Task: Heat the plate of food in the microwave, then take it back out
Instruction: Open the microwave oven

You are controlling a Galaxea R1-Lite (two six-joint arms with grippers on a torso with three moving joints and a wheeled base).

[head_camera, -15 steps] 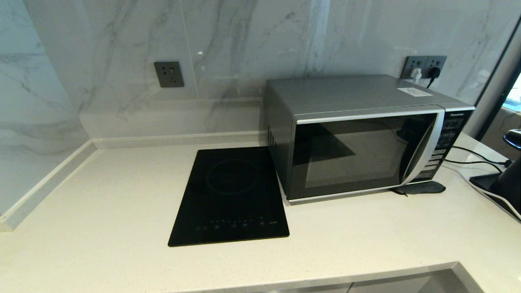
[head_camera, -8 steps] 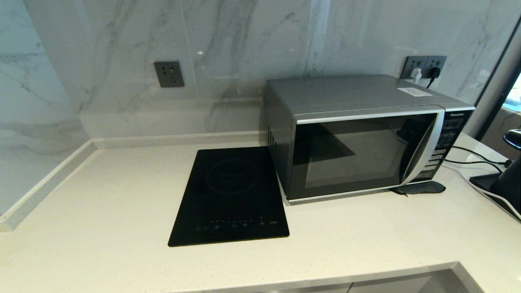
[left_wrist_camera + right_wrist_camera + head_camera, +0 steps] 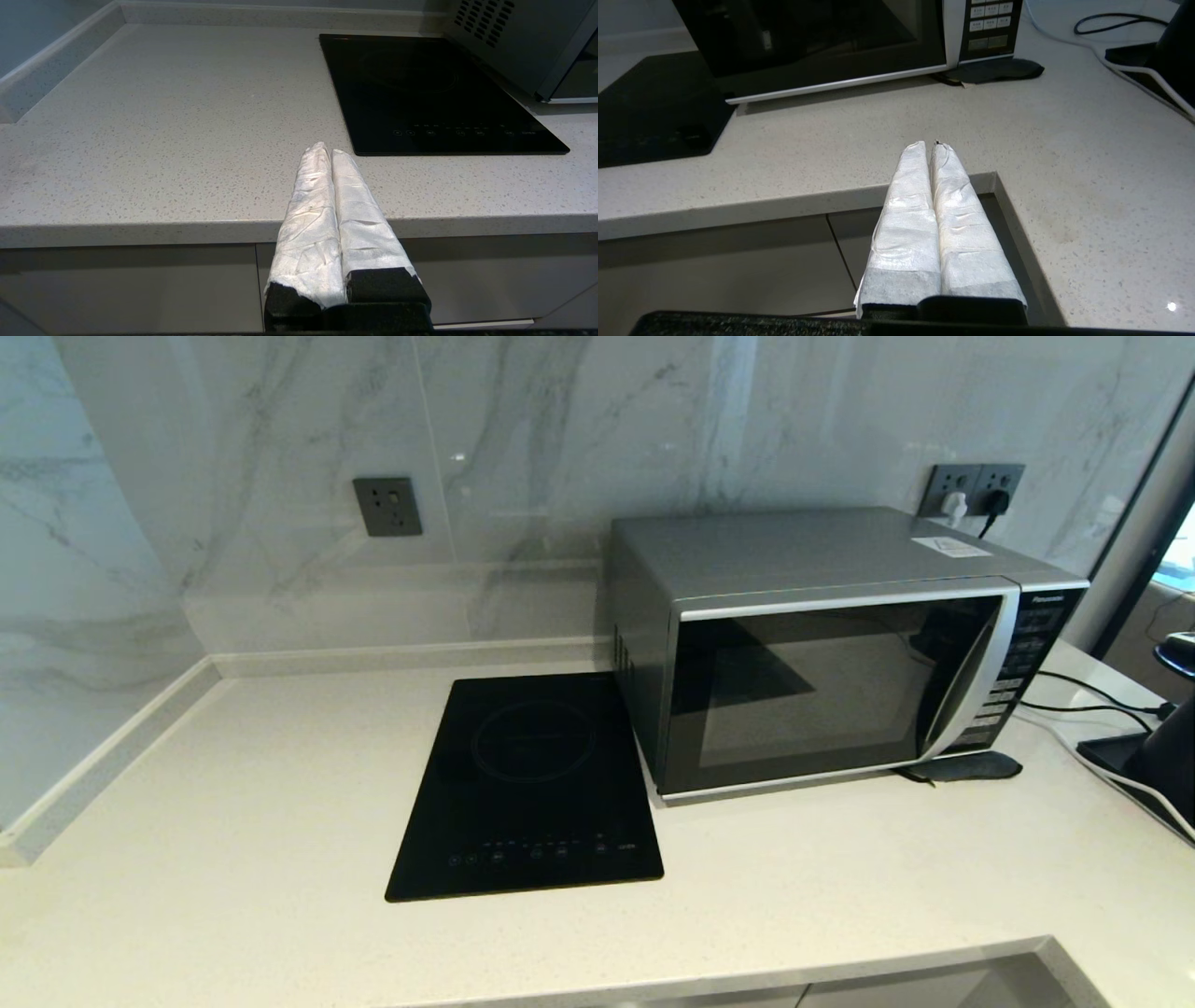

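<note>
Microwave: the microwave [image 3: 831,644] stands on the counter [image 3: 233,821] against the marble wall, toward the right, its dark glass door closed, its curved silver handle [image 3: 966,686] beside the button panel [image 3: 1018,663].
Plate of food: not visible in any view; the dark glass shows nothing clear of the inside of the microwave.
Hob: a flat black hob [image 3: 527,784] lies set into the counter just beside the microwave's left side.
Left gripper: the left gripper [image 3: 325,148] sits low in front of the counter's front edge, ahead of the hob's near left corner; its two white-wrapped fingers [image 3: 310,205] are pressed together with nothing between them.
Right gripper: the right gripper [image 3: 927,145] sits low at the counter's front edge, in front of the microwave's button panel; its white-wrapped fingers [image 3: 957,205] are pressed together and hold nothing.
Head view: neither arm shows there.
Dark pad: a flat dark pad [image 3: 962,767] lies under the microwave's front right corner.
Sockets: one grey socket [image 3: 387,506] on the wall at left, a double socket [image 3: 976,490] with plugs behind the microwave.
Cables: black and white cables [image 3: 1088,705] run across the counter to the right of the microwave.
</note>
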